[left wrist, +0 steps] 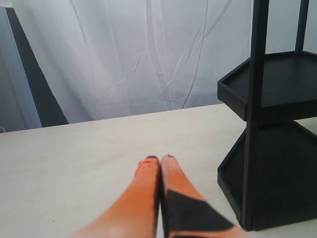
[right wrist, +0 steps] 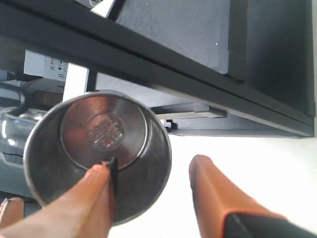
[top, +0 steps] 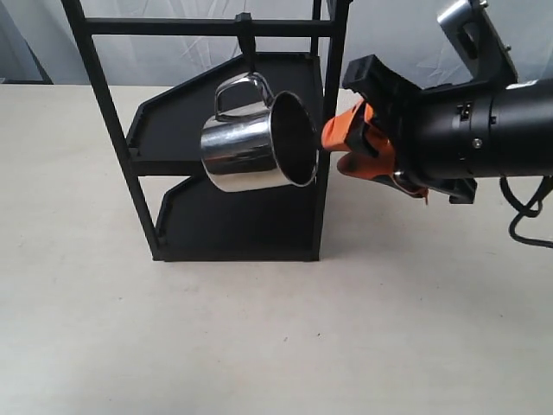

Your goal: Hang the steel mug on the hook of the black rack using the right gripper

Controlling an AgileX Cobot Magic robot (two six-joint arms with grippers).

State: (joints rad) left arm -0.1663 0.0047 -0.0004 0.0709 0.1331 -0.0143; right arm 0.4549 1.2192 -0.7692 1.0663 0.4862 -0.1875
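The steel mug (top: 246, 147) hangs tilted by its loop handle (top: 241, 90) from the hook (top: 247, 41) under the top crossbar of the black rack (top: 104, 95), its mouth turned toward the right. My right gripper (top: 340, 147) is open just right of the rack's front post, level with the mug's rim. In the right wrist view one orange finger (right wrist: 94, 193) lies across the mug's (right wrist: 94, 144) open mouth and the other finger (right wrist: 213, 193) stands well outside the rim. My left gripper (left wrist: 159, 159) is shut and empty above the table, left of the rack (left wrist: 257, 124).
The rack's two black shelves (top: 251, 220) sit behind and below the mug. The beige tabletop (top: 259, 346) spreads in front. A white curtain (left wrist: 138, 59) backs the scene. Black cables (top: 529, 216) hang from the right arm.
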